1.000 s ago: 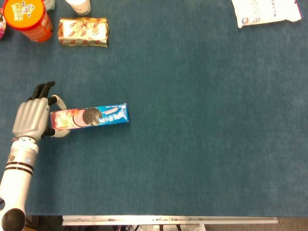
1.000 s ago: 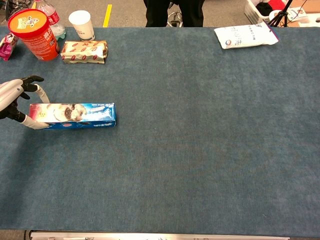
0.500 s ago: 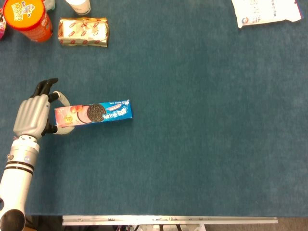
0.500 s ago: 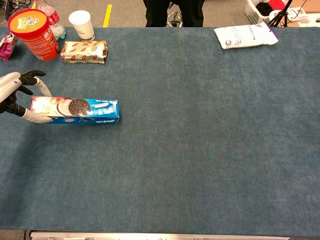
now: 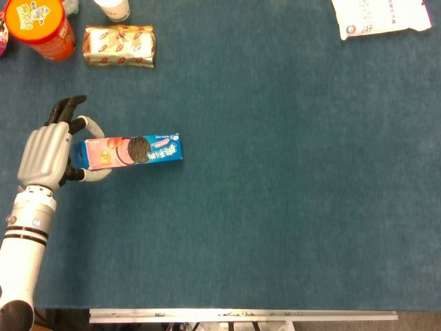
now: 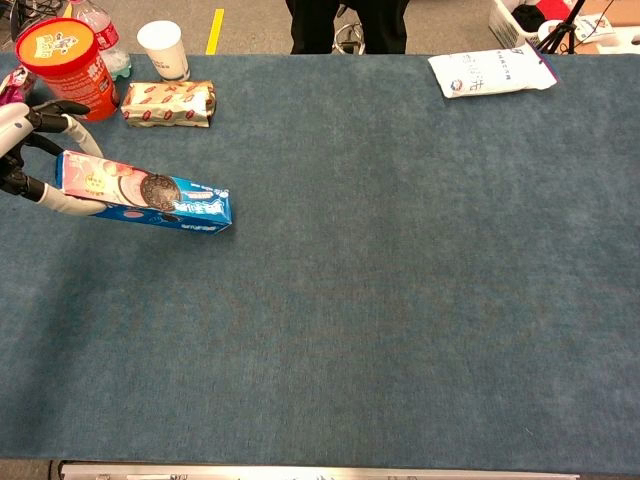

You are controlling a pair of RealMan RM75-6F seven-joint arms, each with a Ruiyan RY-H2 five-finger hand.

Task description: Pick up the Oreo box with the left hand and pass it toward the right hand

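1. Table (image 5: 275,207) covered in blue-green cloth, metal rail along its near edge (image 5: 241,316).
2. Left hand (image 5: 47,157) at the left side of the table, silver back of hand facing up in the head view, white forearm running down to the near-left corner. In the chest view it sits at the far left edge (image 6: 22,150), partly cut off.
3. Left hand grips the pink end of the Oreo box (image 5: 131,152): fingers (image 5: 65,109) curl over the far side, thumb under the near side. Closed around the box end, not spread wide.
4. Oreo box (image 6: 145,192) is long and blue with a cookie picture mid-face. Chest view shows it tilted: held end raised, free blue end lower toward the table. Cannot tell if that low end touches the cloth.
5. Right hand not visible in either view.
6. Farther back, left: gold foil snack pack (image 5: 120,46), lying flat.
7. Beside it at the far-left corner: orange canister (image 5: 38,26); white paper cup (image 6: 164,50) directly behind the foil pack.
8. Far right: white bag (image 5: 381,17) lying flat, well apart from everything else.
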